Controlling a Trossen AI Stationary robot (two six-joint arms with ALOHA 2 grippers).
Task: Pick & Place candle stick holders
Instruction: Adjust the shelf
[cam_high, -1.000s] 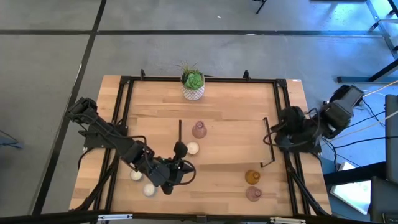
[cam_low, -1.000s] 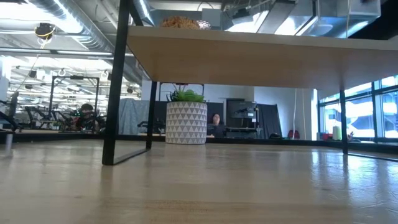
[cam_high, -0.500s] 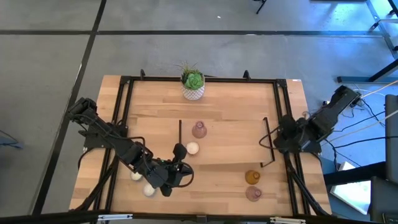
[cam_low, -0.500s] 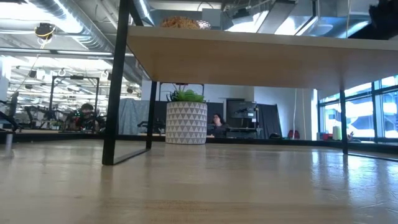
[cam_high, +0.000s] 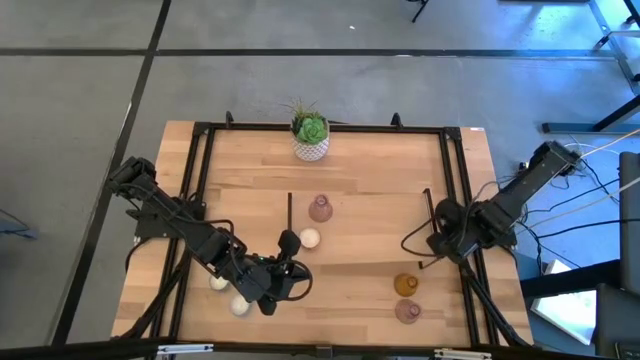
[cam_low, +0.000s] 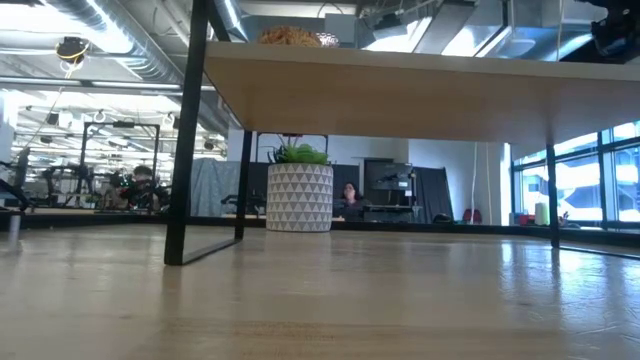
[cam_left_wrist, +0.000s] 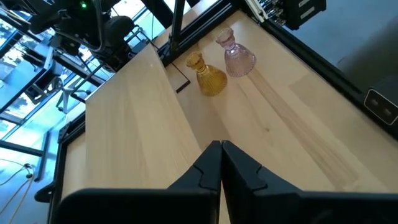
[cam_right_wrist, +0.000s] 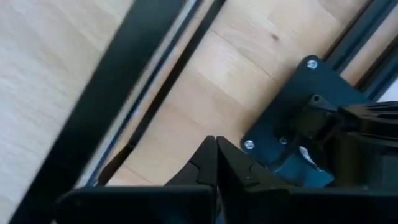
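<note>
The right arm has come down and moved a little toward the front, and the right hand (cam_high: 448, 231) now sits over the wood just inside the black frame. Its two fingers are pressed together and hold nothing. The left arm has hardly moved. The left hand (cam_high: 292, 280) is held high over the front part of the tabletop (cam_high: 360, 190), left of the middle. Its fingers (cam_left_wrist: 211, 163) are also closed together and hold nothing.

The candle stick holders are spread out. One pink holder (cam_high: 320, 208) stands near the middle of the tabletop. A cream-white holder (cam_high: 309, 238) sits just in front of it, close to the left arm. Two more cream-white holders (cam_high: 218, 282) lie near the front left side, beside the left arm, one a bit closer to the front edge than the other. The amber holder (cam_high: 405, 284) stands near the front right, and the second pink holder (cam_high: 407, 311) stands right in front of it, close but not touching. In the left wrist view the amber holder (cam_left_wrist: 209, 76) and the pink one (cam_left_wrist: 235, 56) stand upright side by side.

A white pot with a green plant (cam_high: 310, 137) stands at the back edge.
</note>
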